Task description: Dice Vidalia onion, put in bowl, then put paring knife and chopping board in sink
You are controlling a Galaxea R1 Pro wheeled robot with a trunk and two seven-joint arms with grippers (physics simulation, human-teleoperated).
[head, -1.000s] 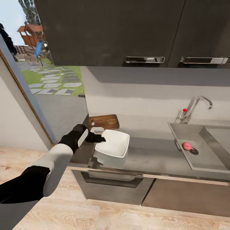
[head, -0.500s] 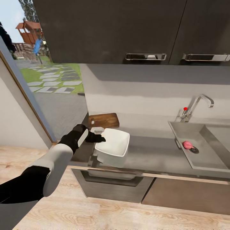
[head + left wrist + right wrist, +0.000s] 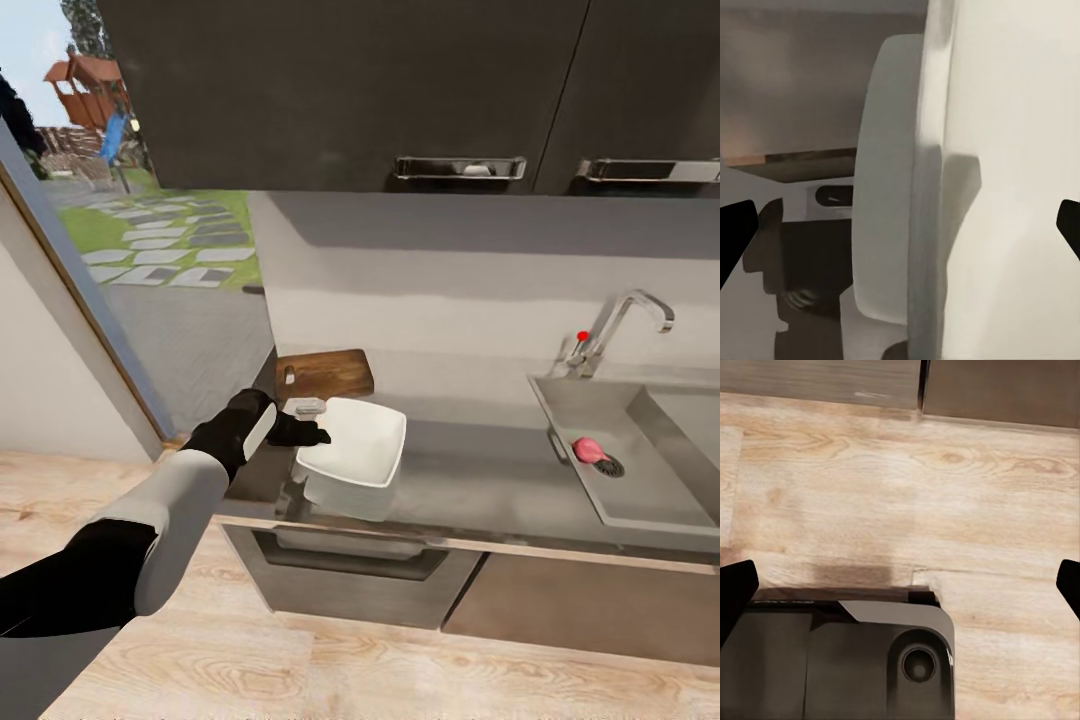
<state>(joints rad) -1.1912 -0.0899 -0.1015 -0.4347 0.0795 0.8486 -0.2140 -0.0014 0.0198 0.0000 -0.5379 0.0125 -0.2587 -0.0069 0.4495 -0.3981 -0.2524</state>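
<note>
Head view: our left gripper (image 3: 303, 420) hovers at the left rim of the white squarish bowl (image 3: 357, 448) — jaws spread wide, holding nothing. Over the last second only the camera has drifted; nothing was displaced. The small pinkish-red onion (image 3: 587, 450) lies in the stainless-steel sink (image 3: 650, 490), well apart from the bowl — retrieval, we judge, not yet begun.

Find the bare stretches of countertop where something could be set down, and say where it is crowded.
The widest free patch of countertop lies between the bowl and the sink. A narrower strip runs along the back wall, right of the chopping board. The left end is crowded: board, bowl and the left hand sit close together there.
</note>
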